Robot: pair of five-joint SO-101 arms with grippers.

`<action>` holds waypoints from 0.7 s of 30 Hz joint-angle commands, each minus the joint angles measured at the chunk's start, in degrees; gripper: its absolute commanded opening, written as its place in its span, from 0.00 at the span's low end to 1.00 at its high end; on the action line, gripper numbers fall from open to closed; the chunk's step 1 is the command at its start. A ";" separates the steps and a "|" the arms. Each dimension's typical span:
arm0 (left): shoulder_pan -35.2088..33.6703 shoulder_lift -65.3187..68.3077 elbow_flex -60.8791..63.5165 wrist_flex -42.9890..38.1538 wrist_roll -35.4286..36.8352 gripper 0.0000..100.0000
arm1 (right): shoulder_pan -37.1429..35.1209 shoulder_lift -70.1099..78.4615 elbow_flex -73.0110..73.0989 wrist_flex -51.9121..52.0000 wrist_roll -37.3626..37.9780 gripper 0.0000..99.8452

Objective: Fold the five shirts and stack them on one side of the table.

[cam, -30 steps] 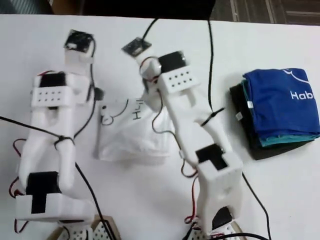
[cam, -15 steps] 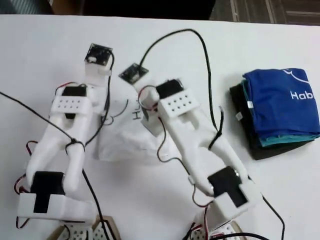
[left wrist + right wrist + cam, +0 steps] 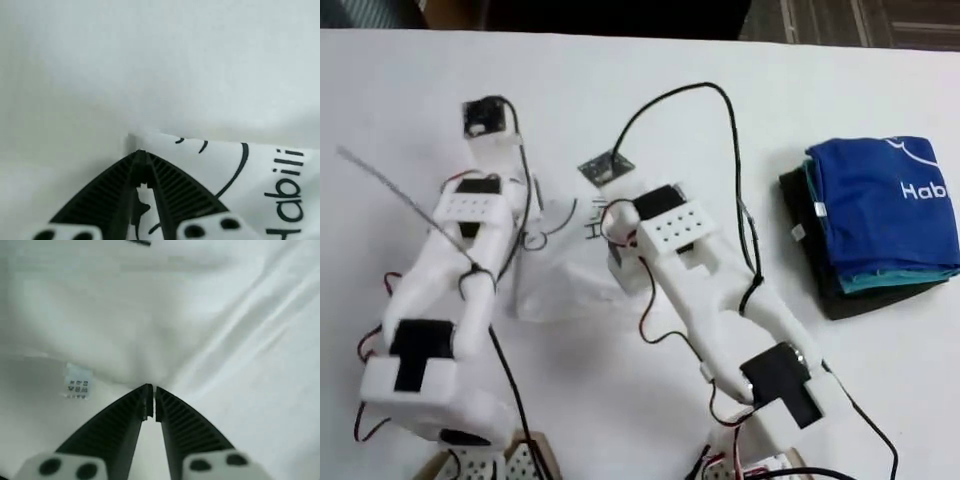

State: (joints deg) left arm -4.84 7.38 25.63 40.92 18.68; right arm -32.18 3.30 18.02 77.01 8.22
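Note:
A white shirt (image 3: 565,280) with black print lies crumpled on the table (image 3: 620,110) between the two arms. My left gripper (image 3: 141,155) is shut on that shirt's corner (image 3: 250,165); in the high view it is at the shirt's left edge (image 3: 523,215). My right gripper (image 3: 150,391) is shut on a pinch of the white cloth (image 3: 225,315), with creases fanning out from the tips; in the high view it is over the shirt's right part (image 3: 620,262). At the table's right side lies a stack of folded shirts (image 3: 880,215), blue on top, teal and black below.
Black cables (image 3: 735,150) loop over the table behind the right arm and run past the stack. A small white care label (image 3: 77,385) shows on the cloth beside my right gripper. Bare table lies behind and to the left of the arms.
Both arms have swung and come down onto the white shirt. The left wrist has come in to the shirt's left edge, and the shirt lies much as before.

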 commanded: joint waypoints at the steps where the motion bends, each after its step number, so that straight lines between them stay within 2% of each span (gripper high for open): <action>1: 1.05 2.90 -4.00 -1.14 0.97 0.03 | 0.40 -3.30 1.58 -1.27 -0.26 0.02; 10: -1.76 12.31 -12.09 -0.97 0.88 0.03 | 4.44 -3.30 16.35 -12.00 -0.18 0.02; 15: -4.13 15.12 -16.40 0.35 0.88 0.03 | 7.96 -3.47 17.58 -12.44 -0.09 0.02; 21: -3.43 15.21 -18.42 4.48 0.88 0.03 | 5.76 -3.91 17.41 -12.35 -0.09 0.02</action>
State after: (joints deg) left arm -6.24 22.77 10.42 44.09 19.12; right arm -25.67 2.07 35.34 64.70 8.22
